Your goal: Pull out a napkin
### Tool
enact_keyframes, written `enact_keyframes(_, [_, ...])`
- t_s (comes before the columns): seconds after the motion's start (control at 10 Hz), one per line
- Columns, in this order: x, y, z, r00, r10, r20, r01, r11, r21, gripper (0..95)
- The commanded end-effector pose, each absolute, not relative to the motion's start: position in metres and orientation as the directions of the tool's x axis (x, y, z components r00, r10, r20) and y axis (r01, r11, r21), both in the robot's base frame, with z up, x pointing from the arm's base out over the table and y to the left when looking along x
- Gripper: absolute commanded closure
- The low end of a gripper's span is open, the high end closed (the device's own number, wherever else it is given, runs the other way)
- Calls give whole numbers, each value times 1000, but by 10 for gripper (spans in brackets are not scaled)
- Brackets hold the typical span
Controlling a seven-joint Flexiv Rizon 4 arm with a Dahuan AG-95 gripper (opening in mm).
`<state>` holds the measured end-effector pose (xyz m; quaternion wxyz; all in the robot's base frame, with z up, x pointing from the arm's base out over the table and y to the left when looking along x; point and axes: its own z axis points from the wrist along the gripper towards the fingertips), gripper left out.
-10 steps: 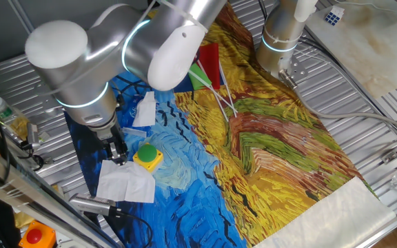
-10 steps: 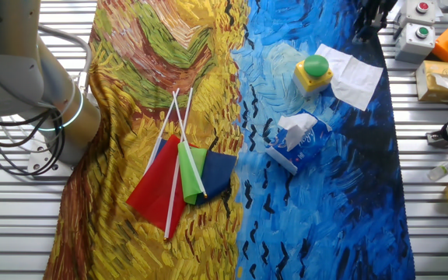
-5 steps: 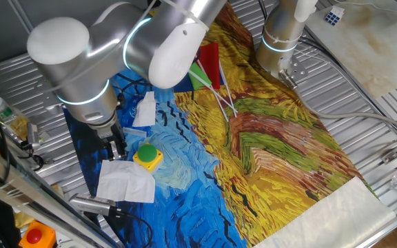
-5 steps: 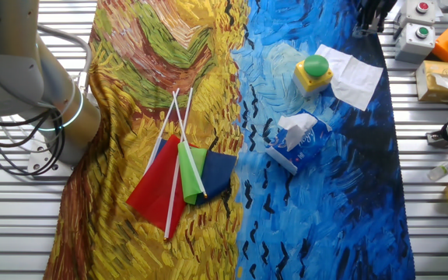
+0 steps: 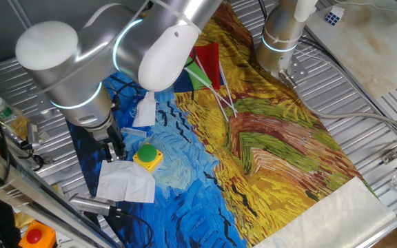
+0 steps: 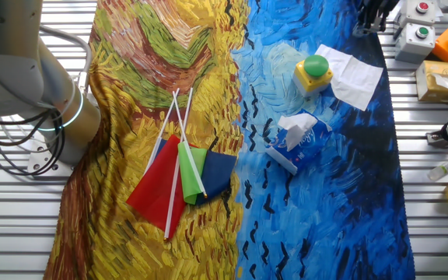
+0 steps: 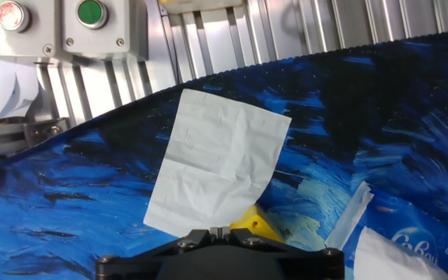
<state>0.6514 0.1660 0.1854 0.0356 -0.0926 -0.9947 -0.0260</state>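
Note:
The napkin (image 5: 124, 180), a creased white paper sheet, lies flat on the blue part of the painted cloth beside the yellow box with the green button (image 5: 147, 156). It also shows in the other fixed view (image 6: 354, 74) and in the hand view (image 7: 216, 171). My gripper (image 5: 116, 147) hangs well above the napkin's far edge, its fingers closed together and holding nothing. In the hand view the gripper (image 7: 220, 232) sits at the bottom edge, over the napkin's near edge and the yellow box (image 7: 257, 225). A blue tissue pack (image 6: 296, 138) with a white sheet sticking up lies nearby.
Red and green flags (image 6: 181, 175) lie on the yellow part of the cloth. Grey button boxes (image 6: 418, 31) stand on the metal slats beside the cloth edge, also in the hand view (image 7: 92, 23). A second arm's base (image 5: 281, 41) stands at the far side.
My gripper has drifted slightly up and away from the napkin. The napkin and the other things have not moved.

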Motion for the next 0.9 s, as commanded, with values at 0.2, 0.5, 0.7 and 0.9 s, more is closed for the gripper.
enact_keyframes(0.2, [649,165,186,-980,186,65,189,981,47,950])
enact_keyframes(0.5, [649,165,186,-979,195,65,198,979,48,950])
enact_keyframes(0.7, [649,165,186,-979,196,61,199,979,52,950])
enact_keyframes(0.9, [649,165,186,-979,195,62,199,979,55,950])
